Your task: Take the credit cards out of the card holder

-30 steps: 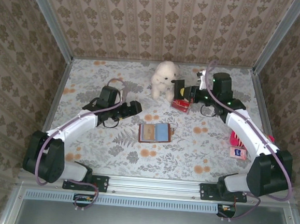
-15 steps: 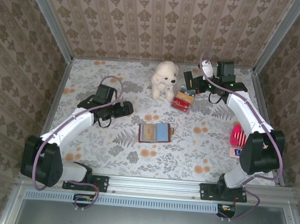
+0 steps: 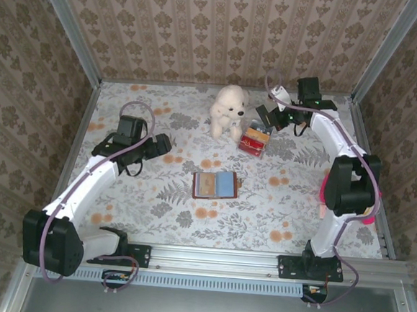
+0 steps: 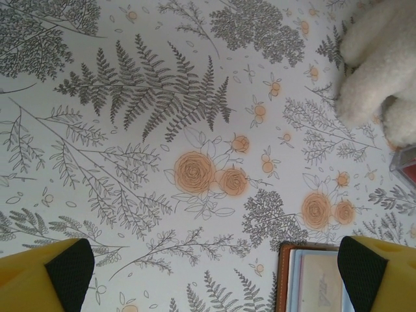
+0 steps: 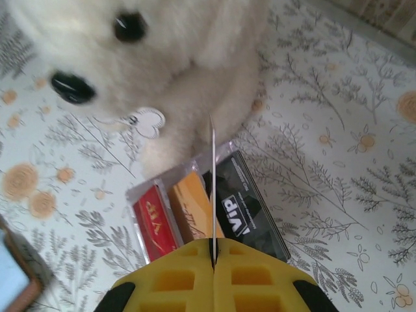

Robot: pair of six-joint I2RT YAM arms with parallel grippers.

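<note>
The card holder lies open in the middle of the bench, its light-blue lining facing up, and neither arm touches it. The right end effector is pressed together on one thin credit card, seen edge-on as a pale line, so I cannot tell its colour. In the top view this end effector hangs at the far side of the bench, well apart from the card holder. Below it stands the clear box with its VIP cards, just beside the plush dog. The left end effector is spread wide above bare cloth, with the corner of the card holder near its right pad. A pale rectangle shows in that pocket, possibly another card, but this is not sure. The first danger, I think, is the pinch itself. The credit card is held only by a narrow strip at one end, so a quick wrist motion could turn it or let it slip out. If it is let go here, it may fall onto the box or against the dog and not lie flat. Also, nothing presses the card holder down, so a pull on the next card could drag it along or fold it shut.
</note>
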